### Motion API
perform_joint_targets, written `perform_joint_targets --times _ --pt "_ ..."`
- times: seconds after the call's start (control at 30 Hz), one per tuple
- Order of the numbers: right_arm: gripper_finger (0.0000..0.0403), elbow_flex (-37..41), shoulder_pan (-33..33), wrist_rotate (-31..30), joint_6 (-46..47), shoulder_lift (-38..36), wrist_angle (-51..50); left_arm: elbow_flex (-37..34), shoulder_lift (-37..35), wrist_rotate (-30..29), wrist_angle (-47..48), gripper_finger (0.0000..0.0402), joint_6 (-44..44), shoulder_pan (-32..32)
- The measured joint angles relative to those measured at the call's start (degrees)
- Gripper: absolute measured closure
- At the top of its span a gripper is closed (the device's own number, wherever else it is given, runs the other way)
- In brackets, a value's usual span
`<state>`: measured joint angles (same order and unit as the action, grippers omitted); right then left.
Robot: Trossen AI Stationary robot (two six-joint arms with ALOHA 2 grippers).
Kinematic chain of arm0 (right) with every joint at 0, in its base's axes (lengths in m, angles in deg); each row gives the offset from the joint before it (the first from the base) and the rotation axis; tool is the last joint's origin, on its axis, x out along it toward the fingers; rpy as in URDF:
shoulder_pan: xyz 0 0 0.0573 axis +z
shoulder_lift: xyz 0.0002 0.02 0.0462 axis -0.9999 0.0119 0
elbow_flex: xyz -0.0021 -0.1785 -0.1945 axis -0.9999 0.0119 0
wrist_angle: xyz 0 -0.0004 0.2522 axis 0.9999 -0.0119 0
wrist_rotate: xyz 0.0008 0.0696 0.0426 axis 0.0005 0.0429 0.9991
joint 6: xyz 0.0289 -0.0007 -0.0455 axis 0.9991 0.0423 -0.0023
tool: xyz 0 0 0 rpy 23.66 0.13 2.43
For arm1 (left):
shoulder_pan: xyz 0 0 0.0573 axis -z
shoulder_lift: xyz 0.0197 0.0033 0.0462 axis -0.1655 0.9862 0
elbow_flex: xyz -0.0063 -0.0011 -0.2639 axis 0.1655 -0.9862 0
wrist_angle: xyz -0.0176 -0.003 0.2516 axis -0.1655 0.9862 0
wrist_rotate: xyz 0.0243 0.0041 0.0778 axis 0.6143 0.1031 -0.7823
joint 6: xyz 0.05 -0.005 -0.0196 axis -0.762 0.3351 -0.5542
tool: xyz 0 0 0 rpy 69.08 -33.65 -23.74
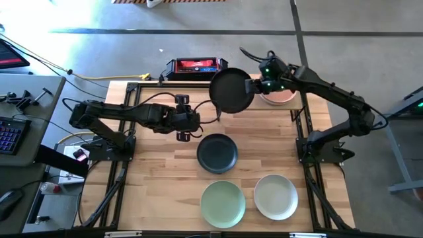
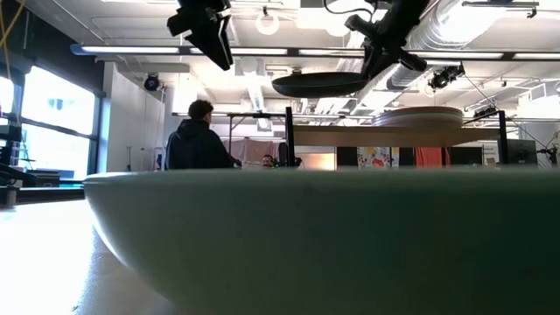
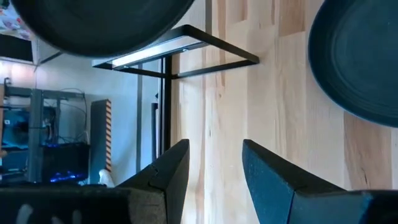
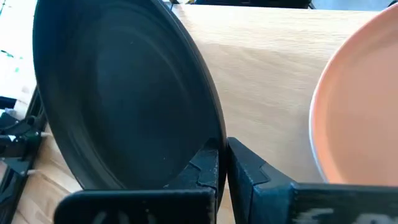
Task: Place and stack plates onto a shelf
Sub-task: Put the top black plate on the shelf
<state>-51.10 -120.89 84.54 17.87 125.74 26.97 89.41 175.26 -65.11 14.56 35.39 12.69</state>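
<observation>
Carrying a black plate over to the shelf

Hauling one black plate through the air with the right gripper, fingers pinched tight on its rim, the dish held roughly level above the shelf. Looks like the placing step, mid-carry. Already parked on that shelf: a peach plate, just beside the airborne one. Next move probably means easing down onto the bare wood next to the peach plate, or onto it, then letting go without tipping. Hard to say from here which spot is the target.

Right arm stretched in from its base at the table's right edge, wrist reaching toward the back. Left gripper hanging over the table near the middle, fingers spread apart and holding nothing, just beside a second black plate lying flat.

Still waiting nearer the front: a pale green plate and a cream plate, side by side.
</observation>
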Motion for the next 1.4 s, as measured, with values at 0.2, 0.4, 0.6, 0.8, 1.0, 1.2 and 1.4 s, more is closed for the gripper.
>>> perform_joint_targets --times 0.2,0.4,0.6,0.8,1.0,1.2,1.4 --pt "0.0403 0.0 -4.3 3.8 -1.7 0.0 -0.5 0.0 0.0 0.1 0.0 0.0266 0.2 0.0" --pt "0.0403 0.0 -8.2 5.7 -3.8 -0.1 -1.6 0.0 0.0 0.4 0.0 0.0266 0.2 -0.2" --pt "0.0403 0.0 -10.3 5.9 -4.0 -0.1 -5.4 0.0 0.0 0.5 0.0 0.0266 0.2 -0.2" --pt "0.0403 0.1 -10.8 5.5 -4.0 0.3 -7.1 0.0 0.0 0.5 -0.1 0.0266 0.2 -0.2" --pt "0.0403 0.2 -10.5 4.5 -3.9 1.6 -7.1 0.0 0.0 0.5 -0.2 0.0266 0.2 -0.2" --pt "0.0403 0.2 -9.6 4.3 -4.0 3.6 -6.9 0.0 0.0 0.5 -0.2 0.0266 1.5 -0.2" --pt "0.0403 0.2 -9.5 4.1 -4.0 4.3 -6.6 0.0 0.0 0.5 -0.2 0.0266 1.6 -0.2"
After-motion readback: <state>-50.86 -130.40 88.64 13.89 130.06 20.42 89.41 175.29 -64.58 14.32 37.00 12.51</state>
